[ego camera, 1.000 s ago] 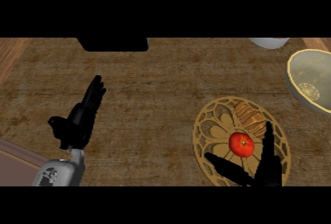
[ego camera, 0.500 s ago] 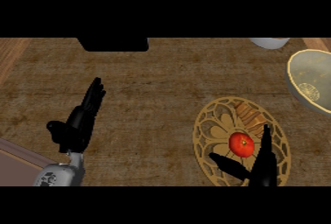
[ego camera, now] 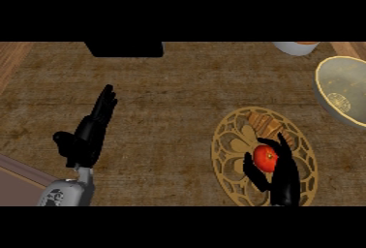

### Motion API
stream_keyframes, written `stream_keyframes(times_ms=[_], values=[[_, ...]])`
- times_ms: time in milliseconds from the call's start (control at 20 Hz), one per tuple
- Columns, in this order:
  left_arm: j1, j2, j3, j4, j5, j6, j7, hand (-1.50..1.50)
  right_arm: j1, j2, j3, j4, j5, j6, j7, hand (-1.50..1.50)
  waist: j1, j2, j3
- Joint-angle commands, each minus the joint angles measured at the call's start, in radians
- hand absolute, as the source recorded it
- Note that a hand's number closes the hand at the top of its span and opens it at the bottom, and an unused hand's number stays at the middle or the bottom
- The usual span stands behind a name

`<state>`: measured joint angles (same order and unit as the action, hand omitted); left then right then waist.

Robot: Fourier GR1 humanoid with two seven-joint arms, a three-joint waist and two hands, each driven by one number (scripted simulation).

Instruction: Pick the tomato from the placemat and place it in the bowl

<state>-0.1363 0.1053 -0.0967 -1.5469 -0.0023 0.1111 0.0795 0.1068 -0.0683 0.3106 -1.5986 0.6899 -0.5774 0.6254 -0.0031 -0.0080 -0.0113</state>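
The tomato (ego camera: 265, 158) is seen on the round placemat (ego camera: 232, 140), not yet lifted, with the right hand (ego camera: 280, 169) curled round it, the bowl (ego camera: 343, 92) beyond the placemat awaiting it; the left hand (ego camera: 85, 135) is held open, well apart.

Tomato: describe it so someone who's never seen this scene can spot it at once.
Start at the round gold openwork placemat on the brown counter, toward the view's lower right, below and left of the pale bowl. The tomato sits near its middle, with the right hand curling round it. It is the only bright red, round thing in view.
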Motion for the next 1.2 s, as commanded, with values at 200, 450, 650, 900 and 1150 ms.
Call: stream_keyframes(times_ms=[200,450,650,900,1150], values=[[-0.059,-0.029,0.004,0.050,-0.026,0.012,0.020,0.00,-0.010,0.044,0.044,0.061,0.005,0.003,-0.066,1.50,0.000,0.008,0.011],[-0.005,-0.004,0.001,0.005,-0.006,-0.015,-0.006,0.00,0.004,-0.207,0.190,-0.117,-0.278,0.403,-0.378,1.50,0.022,0.003,0.016],[-0.027,-0.016,0.014,0.020,-0.006,0.005,0.006,0.00,0.030,-0.381,0.163,-0.223,-0.438,0.594,-0.601,1.50,-0.011,0.005,0.016],[0.013,0.013,0.039,-0.008,0.018,-0.019,0.005,0.00,0.122,-0.526,-0.032,-0.344,-0.673,0.705,-0.909,1.50,-0.025,0.001,0.014],[0.013,0.029,0.044,-0.014,0.012,-0.027,0.014,0.00,0.192,-0.641,-0.299,-0.466,-0.807,0.757,-1.043,1.50,-0.032,0.000,0.012]])
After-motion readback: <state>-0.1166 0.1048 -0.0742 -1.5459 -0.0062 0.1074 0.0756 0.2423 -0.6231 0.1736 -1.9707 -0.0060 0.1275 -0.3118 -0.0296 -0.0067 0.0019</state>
